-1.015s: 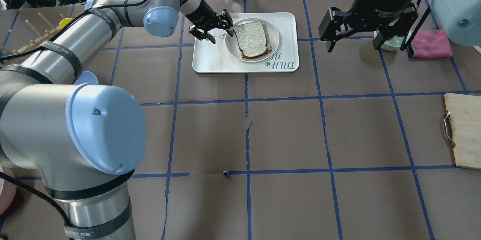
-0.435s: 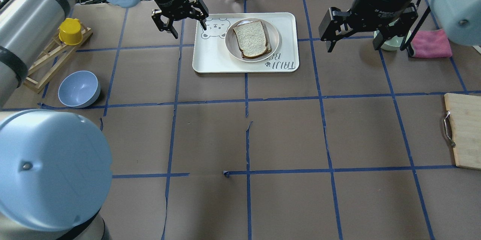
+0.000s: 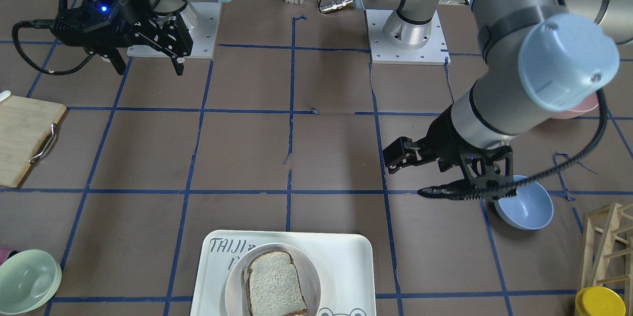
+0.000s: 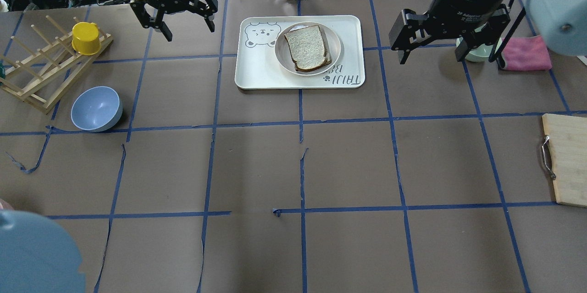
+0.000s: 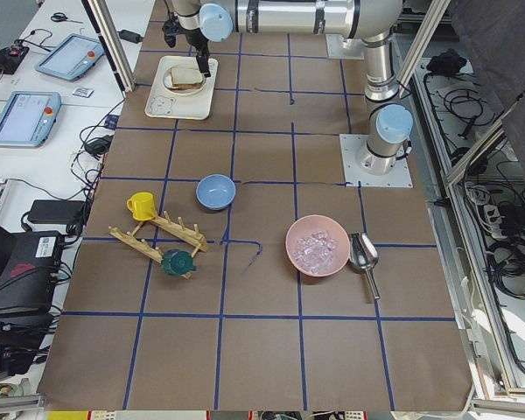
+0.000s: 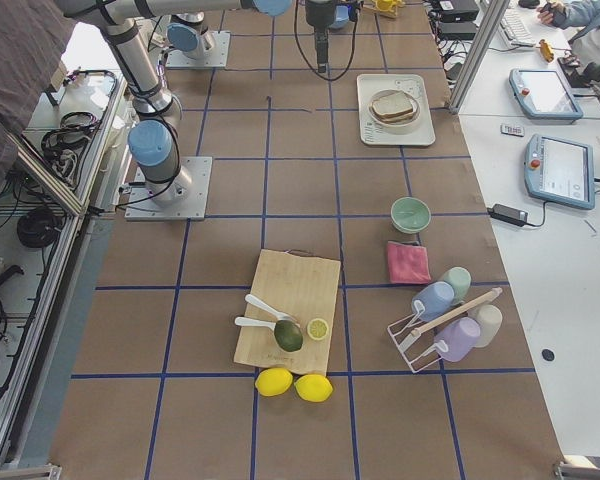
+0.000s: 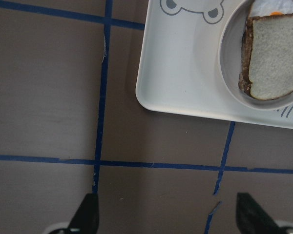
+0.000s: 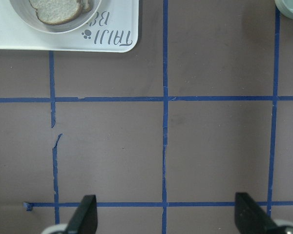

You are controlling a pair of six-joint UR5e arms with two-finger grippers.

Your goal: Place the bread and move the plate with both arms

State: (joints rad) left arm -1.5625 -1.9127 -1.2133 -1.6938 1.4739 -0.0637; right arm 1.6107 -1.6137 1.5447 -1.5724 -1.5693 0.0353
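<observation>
Overhead exterior view tells us most of it: the bread (image 4: 307,47) lies flat on the plate (image 4: 334,39), crust side toward the robot, and the plate sits on the right half of the white tray (image 4: 257,73) at the far middle of the table. So by our read the "place bread" bit is done, and the plate hasn't gone anywhere yet.

Neither gripper is holding anything. The left gripper (image 4: 189,31) hangs above the table with its fingers spread wide, off to the tray's left. Its wrist camera shows both fingertips far apart with bare table between them, and the tray corner and bread up in the top right. The right gripper (image 4: 431,59) is also wide open. It hovers off the tray's right side, in front of a green bowl (image 4: 474,52) and a pink cloth (image 4: 527,52).

We'd guess the left arm is drawing back from the plate, jaws open, while the right arm stays still. The two are about equally far from the plate.
</observation>
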